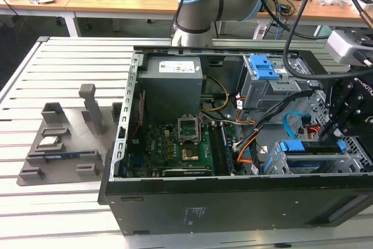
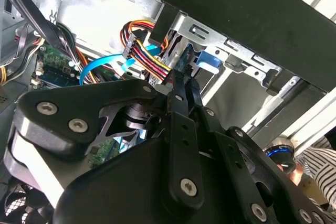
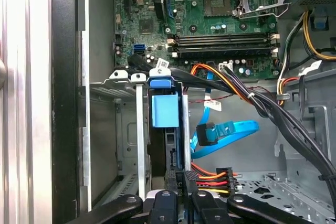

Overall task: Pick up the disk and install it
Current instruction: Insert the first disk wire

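The disk [image 3: 169, 150] stands on edge in the drive cage [image 3: 137, 129] at the front corner of the open computer case [image 1: 233, 202]. The blue bracket tab [image 3: 165, 109] sits at its far end. In the exterior view the disk's blue rails [image 1: 309, 147] lie in the cage on that view's right. My gripper [image 3: 181, 182] reaches down into the cage, its black fingers [image 3: 171, 181] close together on the disk's near end. In the second wrist view the gripper [image 2: 181, 80] tapers toward the blue tab [image 2: 208, 60].
A loose blue data cable [image 3: 231, 132] and a bundle of coloured power wires [image 3: 210, 174] hang right beside the cage. The motherboard [image 1: 175, 144], power supply [image 1: 173, 83] and an upper bay with a blue latch [image 1: 265, 68] fill the case. A grey fixture tray [image 1: 58, 144] lies on the slatted table.
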`<state>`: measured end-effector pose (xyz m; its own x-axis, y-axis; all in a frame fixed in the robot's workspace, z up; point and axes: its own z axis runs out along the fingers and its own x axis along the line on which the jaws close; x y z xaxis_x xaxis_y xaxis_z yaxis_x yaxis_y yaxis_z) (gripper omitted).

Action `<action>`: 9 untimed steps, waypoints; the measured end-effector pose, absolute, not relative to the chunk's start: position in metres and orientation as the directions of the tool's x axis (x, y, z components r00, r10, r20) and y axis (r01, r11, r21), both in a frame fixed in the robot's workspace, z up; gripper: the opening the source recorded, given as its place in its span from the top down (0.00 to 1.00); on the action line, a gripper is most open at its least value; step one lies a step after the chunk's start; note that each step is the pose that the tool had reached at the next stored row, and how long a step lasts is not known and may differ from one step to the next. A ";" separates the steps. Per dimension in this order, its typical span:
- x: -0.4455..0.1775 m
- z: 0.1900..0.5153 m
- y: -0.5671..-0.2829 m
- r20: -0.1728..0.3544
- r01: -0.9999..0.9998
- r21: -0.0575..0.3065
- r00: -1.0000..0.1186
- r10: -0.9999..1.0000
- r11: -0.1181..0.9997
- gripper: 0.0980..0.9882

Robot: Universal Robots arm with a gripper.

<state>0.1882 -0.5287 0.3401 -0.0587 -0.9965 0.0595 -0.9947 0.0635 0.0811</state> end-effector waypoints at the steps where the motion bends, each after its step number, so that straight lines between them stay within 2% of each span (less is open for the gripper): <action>1: 0.188 0.340 -0.529 0.059 -0.995 0.081 -0.059 -0.997 0.063 0.92; 9: 0.189 0.335 -0.530 0.061 -0.995 0.081 -0.059 -0.996 0.063 0.92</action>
